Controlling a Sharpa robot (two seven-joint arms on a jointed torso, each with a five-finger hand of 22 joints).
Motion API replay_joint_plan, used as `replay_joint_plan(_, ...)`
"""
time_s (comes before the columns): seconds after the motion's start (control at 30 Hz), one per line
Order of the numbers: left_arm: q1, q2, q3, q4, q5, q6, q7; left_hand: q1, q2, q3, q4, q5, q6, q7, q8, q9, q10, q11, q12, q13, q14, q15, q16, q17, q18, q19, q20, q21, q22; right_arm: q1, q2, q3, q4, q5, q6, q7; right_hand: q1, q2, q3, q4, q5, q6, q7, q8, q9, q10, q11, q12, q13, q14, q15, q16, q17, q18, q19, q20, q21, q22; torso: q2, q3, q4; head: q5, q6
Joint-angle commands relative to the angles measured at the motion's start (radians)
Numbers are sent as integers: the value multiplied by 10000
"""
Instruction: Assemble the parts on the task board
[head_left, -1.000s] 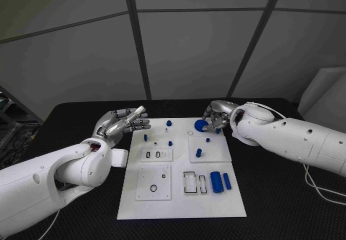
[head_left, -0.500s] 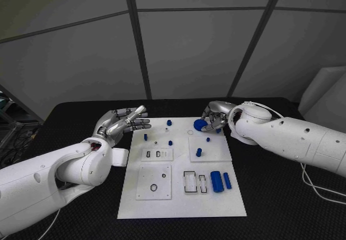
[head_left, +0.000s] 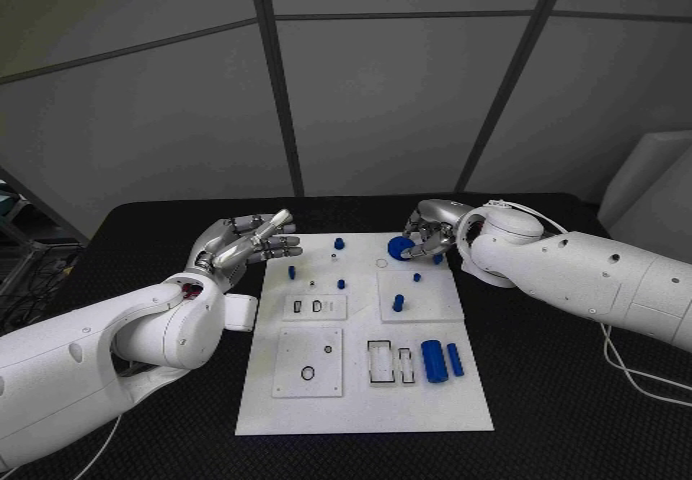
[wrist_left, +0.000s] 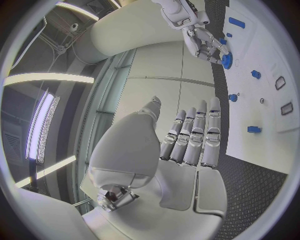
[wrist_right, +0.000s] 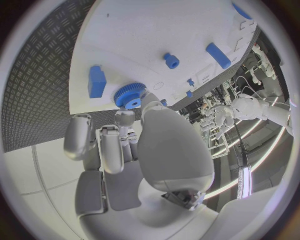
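My right robot hand (head_left: 430, 232) pinches a blue gear (head_left: 400, 250) between thumb and fingertips, holding it at the far right corner of the task board (head_left: 361, 400); whether the gear touches the board I cannot tell. My left robot hand (head_left: 242, 246) hovers beside the board's far left corner, fingers straight and close together, holding nothing. Other blue parts lie on the board, among them two cylinders (head_left: 440, 360) side by side near its right edge.

Black table (head_left: 562, 400), grey panelled wall (head_left: 389, 90)
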Motion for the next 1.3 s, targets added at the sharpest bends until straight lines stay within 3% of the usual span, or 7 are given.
replay_joint_plan(0.03,13,15,6,-1,-71,136,-21,111,-24,4,-80,-7,-61,445,-27,2,-60,-14,-10,5,40,39,-48,15,-47,67,11,-28,-16,-13,17,-21,-12,8,271,-124,-256,39,-101,-11,232,52,-12,75,-8,95,-27,130,172,666,-1,59,725,-102,68,16,54,16,-3,-2,6,-19,-11)
replay_joint_plan(0.17,13,16,6,-5,-91,137,-36,113,-25,4,-85,-7,-62,444,-27,2,-61,-15,-10,4,40,39,-50,15,-47,68,11,-28,-16,-13,39,-21,-16,8,294,-160,-553,85,-151,1,463,57,-13,93,-20,128,-26,266,354,674,0,83,772,-106,77,17,66,42,-2,0,5,-11,-17)
replay_joint_plan(0.47,12,11,6,-6,-161,148,-80,122,-30,5,-98,-7,-67,440,-30,1,-67,-16,-12,3,41,39,-55,16,-47,69,11,-29,-18,-14,114,-21,-4,-681,285,-292,-591,81,-149,-29,500,97,-28,124,-17,234,-37,468,587,700,-4,147,902,-127,144,16,124,154,-3,2,2,-5,-11)
replay_joint_plan(0.93,12,11,6,-10,-169,165,-126,122,-30,5,-98,-7,-67,440,-30,1,-67,-16,-12,3,41,39,-55,16,-47,69,11,-29,-18,-17,248,-21,126,-2037,-65,-580,-22,335,135,-258,39,756,-216,413,111,653,-209,1099,1344,737,-141,247,1092,-195,375,-93,322,529,-3,7,3,35,-31)
replay_joint_plan(1.3,11,14,6,-10,-170,172,-147,122,-30,5,-98,-7,-67,440,-30,1,-67,-16,-12,3,41,39,-55,16,-47,69,11,-29,-18,-24,218,-21,470,-2784,-839,-786,126,493,353,-265,-193,1120,-344,509,223,880,-327,1370,1684,752,-241,285,1169,-227,478,-187,406,696,-5,8,3,0,23)
